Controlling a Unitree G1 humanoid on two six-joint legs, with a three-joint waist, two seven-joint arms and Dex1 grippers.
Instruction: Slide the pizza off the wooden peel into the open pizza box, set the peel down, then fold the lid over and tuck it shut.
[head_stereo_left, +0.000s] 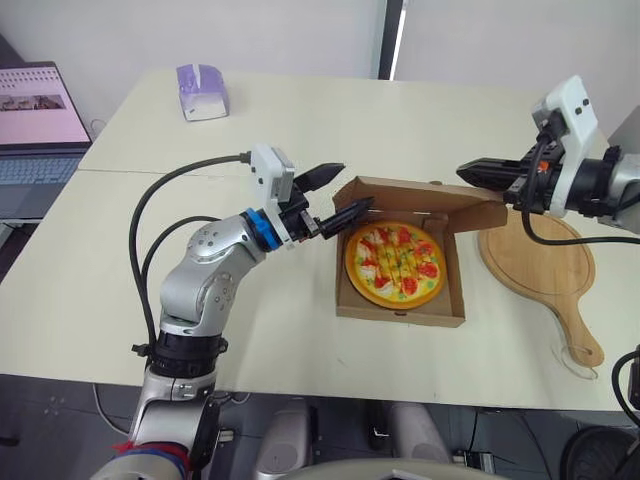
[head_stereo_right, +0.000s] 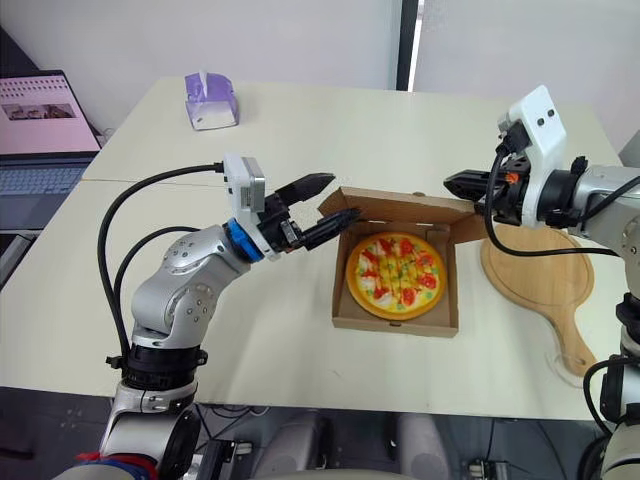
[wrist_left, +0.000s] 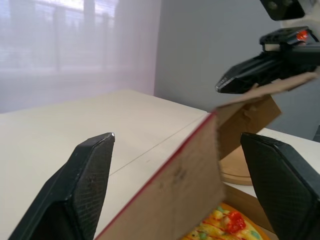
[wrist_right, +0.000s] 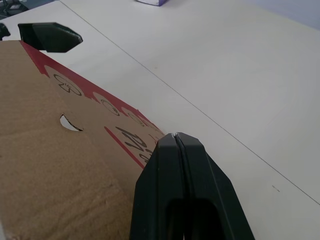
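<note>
The pizza (head_stereo_left: 395, 262) lies flat inside the cardboard box (head_stereo_left: 400, 312) at the table's middle. The box lid (head_stereo_left: 410, 192) stands half raised over its far side. My left gripper (head_stereo_left: 355, 186) is open, its fingers (wrist_left: 85, 185) straddling the lid's left corner without closing on it. At the lid's right rear corner is my right gripper (head_stereo_left: 462, 170), shut, its joined tips (wrist_right: 175, 137) lying against the lid's printed outer face (wrist_right: 60, 170). The wooden peel (head_stereo_left: 545, 265) lies bare on the table to the right of the box, below my right arm.
A purple tissue box (head_stereo_left: 202, 92) stands at the far left of the table. An open laptop (head_stereo_left: 35, 120) sits on a side table to the left. Bare tabletop lies in front of the box and behind it.
</note>
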